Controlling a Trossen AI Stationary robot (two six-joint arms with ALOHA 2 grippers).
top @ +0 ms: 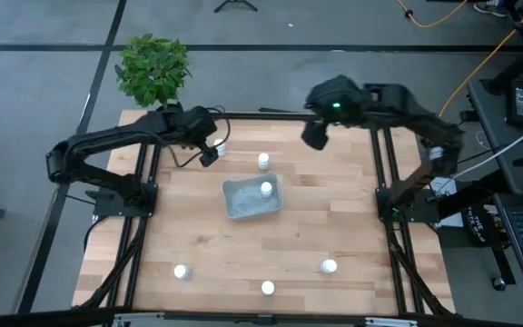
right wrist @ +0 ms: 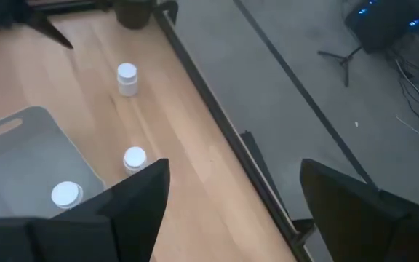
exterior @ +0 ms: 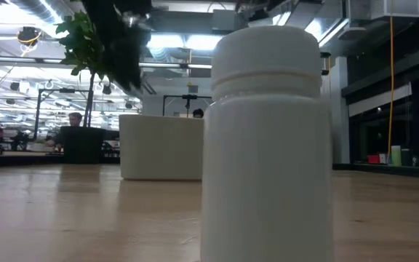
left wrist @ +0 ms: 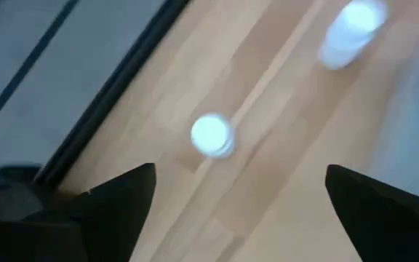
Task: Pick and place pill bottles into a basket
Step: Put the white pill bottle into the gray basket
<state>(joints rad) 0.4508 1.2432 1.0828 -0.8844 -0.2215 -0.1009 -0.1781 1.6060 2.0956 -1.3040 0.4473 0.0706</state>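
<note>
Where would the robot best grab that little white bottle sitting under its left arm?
Probably around the round body just below the cap, coming straight down from above. The pill bottle stands upright on the bare wooden table with open space on every side, and the left tool hangs open above it, one finger to each side.

Overhead camera looking straight down, low camera at tabletop behind one near bottle (exterior: 268,138), wrist cameras angled onto the table (top: 334,227)

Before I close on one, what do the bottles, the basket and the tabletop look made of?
Bottles: likely matte white plastic, with a ribbed cap seam. Basket: probably opaque plastic, as its floor shows pale grey-blue. Tabletop: wood planks with visible grain and joints, light satin sheen.
</note>
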